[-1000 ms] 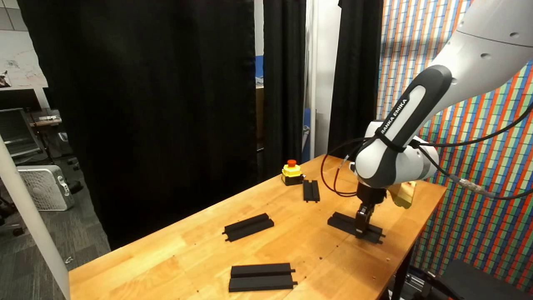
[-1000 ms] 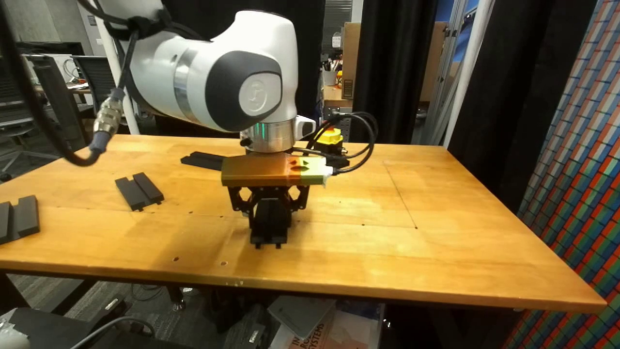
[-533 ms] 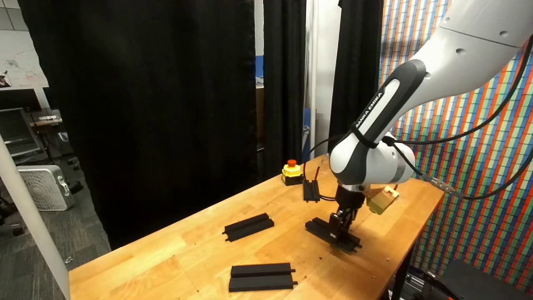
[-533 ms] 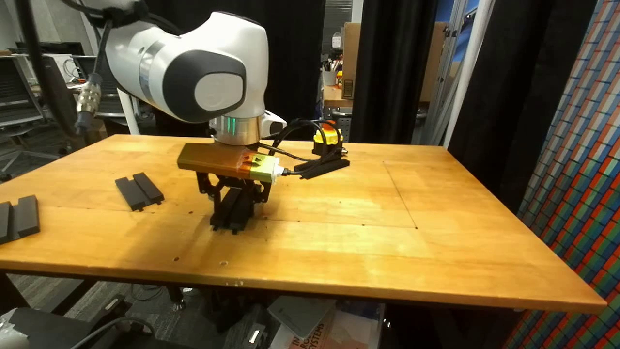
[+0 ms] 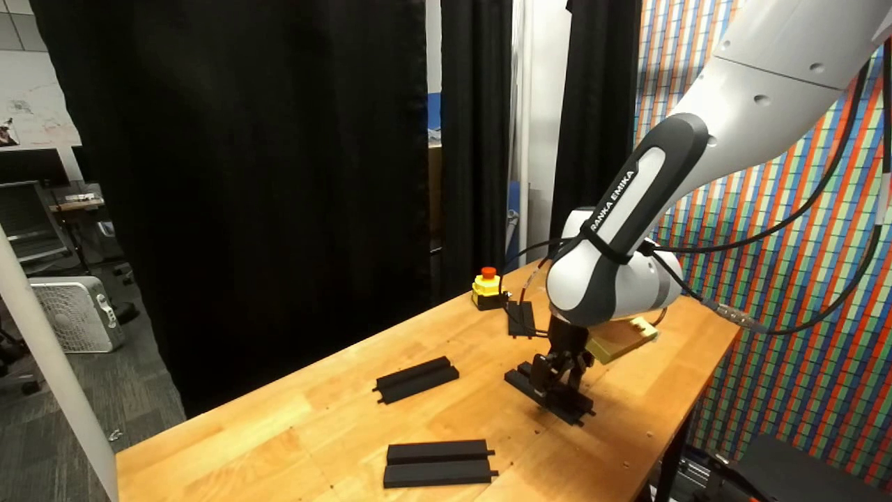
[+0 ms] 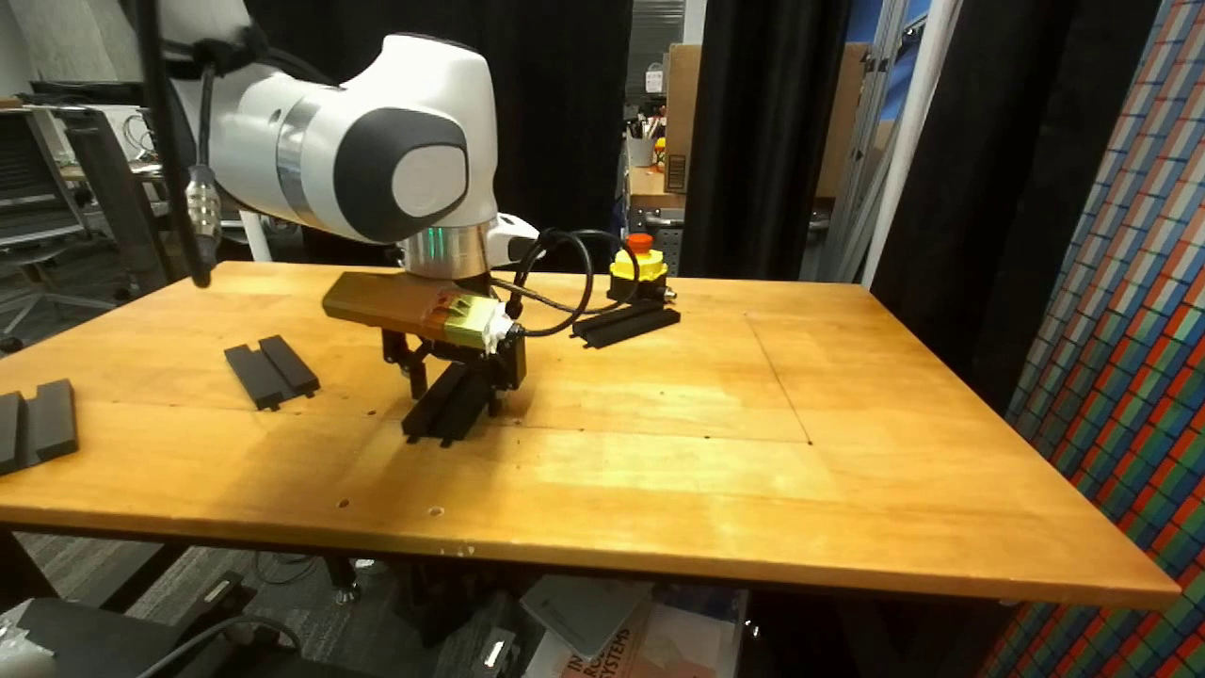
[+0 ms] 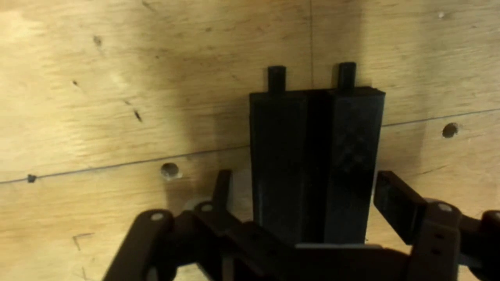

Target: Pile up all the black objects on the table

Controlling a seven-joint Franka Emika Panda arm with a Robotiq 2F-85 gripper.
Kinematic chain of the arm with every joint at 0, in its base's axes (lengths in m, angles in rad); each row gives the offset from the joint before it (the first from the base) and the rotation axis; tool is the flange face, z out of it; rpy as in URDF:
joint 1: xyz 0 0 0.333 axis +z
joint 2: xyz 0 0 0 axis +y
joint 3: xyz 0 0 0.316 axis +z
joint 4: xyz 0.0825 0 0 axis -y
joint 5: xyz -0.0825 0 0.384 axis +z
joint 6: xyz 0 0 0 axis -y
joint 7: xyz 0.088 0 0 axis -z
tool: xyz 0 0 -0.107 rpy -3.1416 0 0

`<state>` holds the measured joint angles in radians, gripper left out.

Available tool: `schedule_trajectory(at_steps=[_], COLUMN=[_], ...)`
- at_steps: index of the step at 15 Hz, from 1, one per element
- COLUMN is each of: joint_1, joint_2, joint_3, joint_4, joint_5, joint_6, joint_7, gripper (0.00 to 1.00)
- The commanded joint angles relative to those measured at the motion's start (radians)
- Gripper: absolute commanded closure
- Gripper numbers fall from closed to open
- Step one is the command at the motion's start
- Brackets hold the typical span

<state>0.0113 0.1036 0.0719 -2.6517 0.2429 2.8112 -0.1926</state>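
Note:
A grooved black bar with two pegs lies on the wooden table; it shows in both exterior views and in the wrist view. My gripper is open over it. The fingers stand one on each side, with a gap at either side. The gripper also shows in both exterior views, partly hiding the bar. Other black bars lie flat: one near the front, one at the middle, and one farther back. No separate small black block can be told apart.
A red-and-yellow button on a black base stands beside the back bar; it also shows in an exterior view. Looping cables hang from my wrist near it. A black curtain borders the table's long edge.
My gripper and the bar have moved across the table, leftward in both exterior views. The bar was between the fingers; they now stand wider, off it. The wrist has turned slightly. Other bars have not moved.

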Motion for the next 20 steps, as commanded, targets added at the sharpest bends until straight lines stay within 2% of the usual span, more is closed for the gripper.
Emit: schedule_trajectory(at_steps=[1, 4, 6, 9, 11, 20], joint_1=[0.036, 0.058, 0.057, 0.04, 0.023, -0.052], joint_2=[0.009, -0.003, 0.01, 0.049, 0.091, 0.366], joint_3=[-0.064, -0.113, -0.125, -0.12, -0.125, -0.161], joint_4=[0.056, 0.148, 0.237, 0.363, 0.44, 0.734], joint_5=[-0.219, -0.405, -0.467, -0.452, -0.422, -0.25], joint_6=[-0.026, -0.113, -0.189, -0.278, -0.312, -0.365], joint_7=[0.276, 0.512, 0.613, 0.628, 0.594, 0.531], gripper=[0.0, 0.0, 0.0, 0.0, 0.0, 0.0])
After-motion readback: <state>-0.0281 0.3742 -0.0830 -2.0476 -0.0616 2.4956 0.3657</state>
